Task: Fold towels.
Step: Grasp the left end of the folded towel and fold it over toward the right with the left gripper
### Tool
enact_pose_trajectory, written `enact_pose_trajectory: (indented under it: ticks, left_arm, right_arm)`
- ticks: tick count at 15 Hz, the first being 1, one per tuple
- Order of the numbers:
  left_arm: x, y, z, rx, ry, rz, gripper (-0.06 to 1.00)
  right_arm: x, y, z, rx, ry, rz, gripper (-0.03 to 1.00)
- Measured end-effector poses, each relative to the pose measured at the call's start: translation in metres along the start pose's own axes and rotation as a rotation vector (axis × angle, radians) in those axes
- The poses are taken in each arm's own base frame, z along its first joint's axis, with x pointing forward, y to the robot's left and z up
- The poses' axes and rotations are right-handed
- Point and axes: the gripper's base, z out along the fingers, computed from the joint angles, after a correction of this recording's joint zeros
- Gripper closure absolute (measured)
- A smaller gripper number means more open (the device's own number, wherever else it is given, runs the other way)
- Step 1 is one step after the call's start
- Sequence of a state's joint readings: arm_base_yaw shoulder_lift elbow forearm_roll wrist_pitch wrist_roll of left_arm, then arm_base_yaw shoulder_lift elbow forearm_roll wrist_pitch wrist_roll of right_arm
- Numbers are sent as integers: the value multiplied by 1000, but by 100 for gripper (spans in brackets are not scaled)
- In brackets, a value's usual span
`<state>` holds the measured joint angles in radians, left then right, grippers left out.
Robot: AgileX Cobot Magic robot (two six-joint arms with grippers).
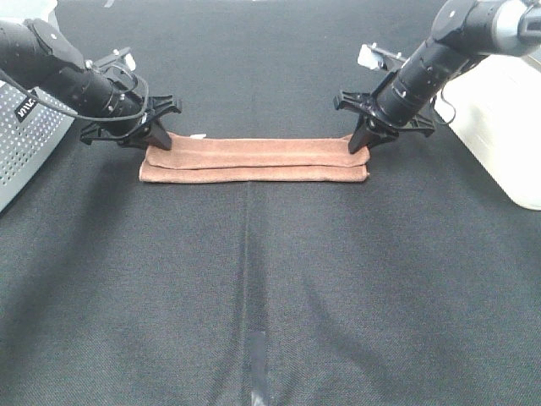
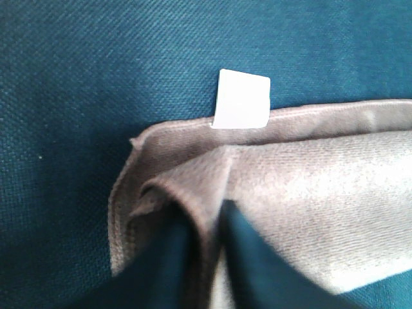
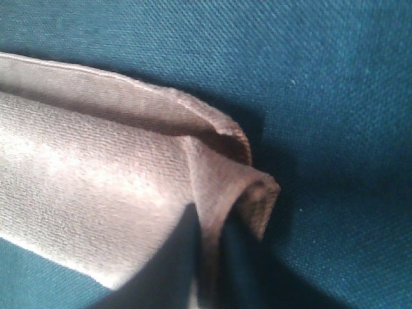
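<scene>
Two grippers, one per short end. Towel (image 1: pixel 254 161) lies as a narrow folded strip on the black table cover (image 1: pixel 270 304), toward its far side, with the long axis running left–right between the arms.

Left gripper (image 1: pixel 156 135) sits on the far corner of the left end, just beside the white tag (image 2: pixel 241 100). Right gripper (image 1: pixel 363 139) sits on the far corner of the right end.

Wrist views: both sets of jaws are nearly together with a ridge of cloth nipped between them, so I read both as gripping the towel. The right corner curls up beside the jaws.

Judgement: lengthwise fold looks done. Next fold has to run along the long axis, end onto end. Neither arm is nearer; each has its own end, so either could carry across.
</scene>
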<state>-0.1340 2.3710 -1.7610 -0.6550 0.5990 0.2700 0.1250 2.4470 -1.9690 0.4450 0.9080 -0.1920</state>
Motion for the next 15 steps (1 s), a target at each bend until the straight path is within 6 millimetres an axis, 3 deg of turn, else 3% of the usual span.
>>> enact_pose_trajectory:
  ticks: [2,3,4,6,12,13,15]
  left_arm:
    - [-2,-1,-1,3,-6,-17,21]
    - [-2,-1,-1,3,-6,-17,21]
    - [-2,-1,-1,3,-6,-20,13]
    - [-1,1,-1,-19,0,-19,9]
    - [3,6,9,-35,13,-66,12]
    - [4,5,12,-33,7,-68,16]
    - [6,7,17,-28,2,-110,34]
  right_arm:
    - [-2,2,-3,-5,4,12,35]
    - [-2,2,-3,-5,4,12,35]
    - [-1,3,-5,-8,17,14,24]
    - [-1,4,-7,-5,28,8,17]
    - [-1,1,-9,32,28,-16,15]
    - [-1,1,-9,32,28,-16,15]
    - [-1,1,-9,33,28,-16,15]
